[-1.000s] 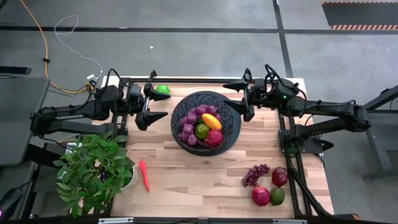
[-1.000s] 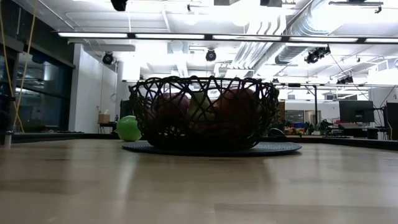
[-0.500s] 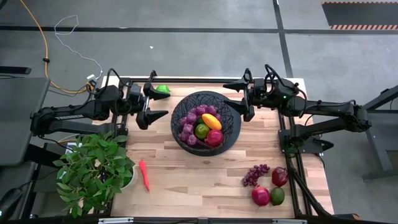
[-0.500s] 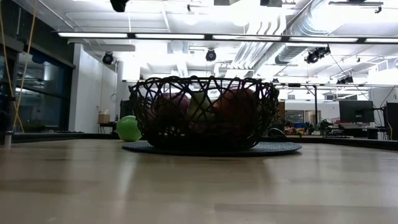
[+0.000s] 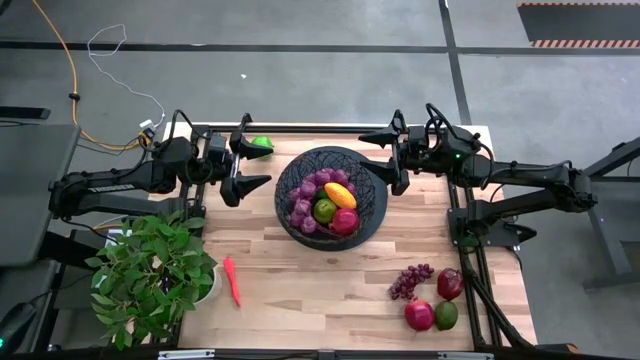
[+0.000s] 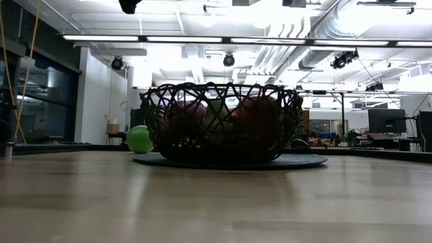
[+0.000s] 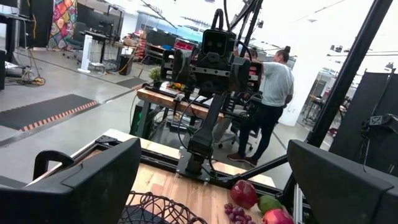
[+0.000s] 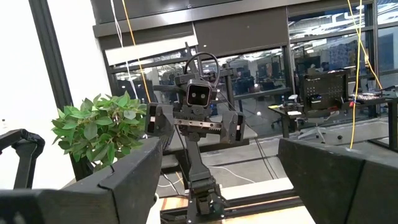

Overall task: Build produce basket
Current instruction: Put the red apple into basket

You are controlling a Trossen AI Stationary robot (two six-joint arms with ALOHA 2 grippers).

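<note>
The black mesh basket (image 5: 331, 196) sits mid-table and holds purple grapes, a yellow-orange mango (image 5: 340, 194), a green fruit and a red fruit; in the low view the basket (image 6: 223, 123) stands on a dark mat. A green fruit (image 5: 262, 143) lies at the far edge beside my left gripper (image 5: 250, 165), which is open and raised left of the basket. My right gripper (image 5: 385, 157) is open and raised right of the basket. A grape bunch (image 5: 411, 279), two red fruits and a green fruit (image 5: 446, 314) lie near the right front corner. A slim red-orange pepper (image 5: 232, 280) lies front left.
A leafy potted plant (image 5: 150, 272) stands at the table's front left corner. Bare wood lies between the pepper and the grape bunch. In the left wrist view a person (image 7: 273, 106) stands in the room beyond the table.
</note>
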